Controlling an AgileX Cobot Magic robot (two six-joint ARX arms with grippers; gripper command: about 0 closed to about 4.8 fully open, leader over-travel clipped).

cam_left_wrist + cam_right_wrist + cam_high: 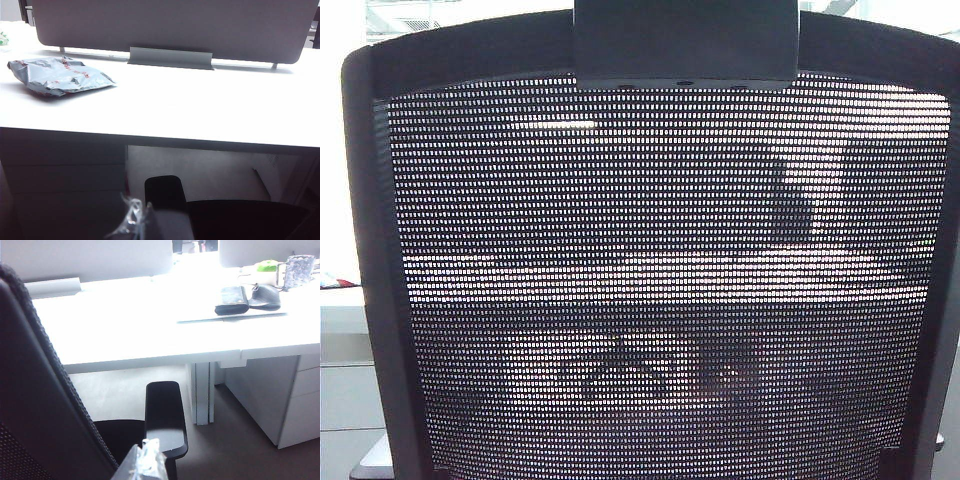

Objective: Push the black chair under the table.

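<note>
The black chair [650,300] fills the exterior view with its mesh back, its headrest bracket [685,40] at the top; both grippers are hidden there. The left wrist view shows the table [190,105] with its grey divider screen [170,25]. One black armrest [162,190] and the seat [245,220] lie below the table's front edge. My left gripper [140,220] is shut and empty beside that armrest. In the right wrist view my right gripper [147,460], shut and empty, sits between the chair back [35,405] and the other armrest [164,415], in front of the table [130,325].
A silver foil bag [57,76] lies on the table's left part. A black wallet [231,301], a mouse [265,296] and a glass mug [299,265] sit on its right part. A white table leg [202,392] and a white drawer cabinet [280,395] stand under the right side.
</note>
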